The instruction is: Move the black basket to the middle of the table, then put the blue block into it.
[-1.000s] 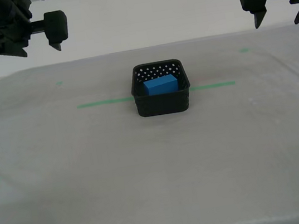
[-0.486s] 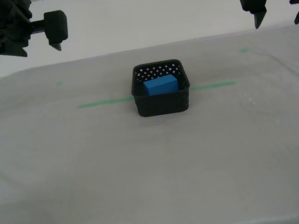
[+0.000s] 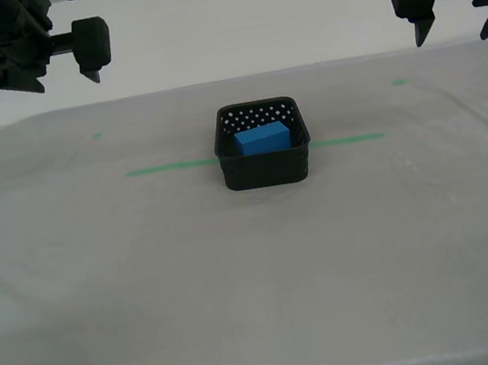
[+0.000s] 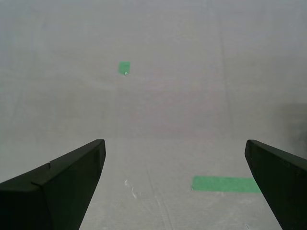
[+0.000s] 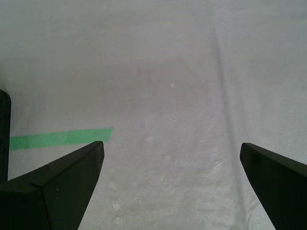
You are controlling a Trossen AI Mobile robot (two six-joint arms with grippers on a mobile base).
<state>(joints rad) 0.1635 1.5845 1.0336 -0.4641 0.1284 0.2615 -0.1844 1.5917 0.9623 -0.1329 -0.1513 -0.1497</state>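
Exterior view: blue block [image 3: 263, 138] inside black basket [image 3: 266, 168]

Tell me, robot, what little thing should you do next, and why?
Probably nothing more than keeping both arms parked. The blue block already lies inside the black basket, which sits near the middle of the table on the green tape line. My first gripper and my second gripper are open, holding nothing, with only bare cloth beneath them, so the job looks done.
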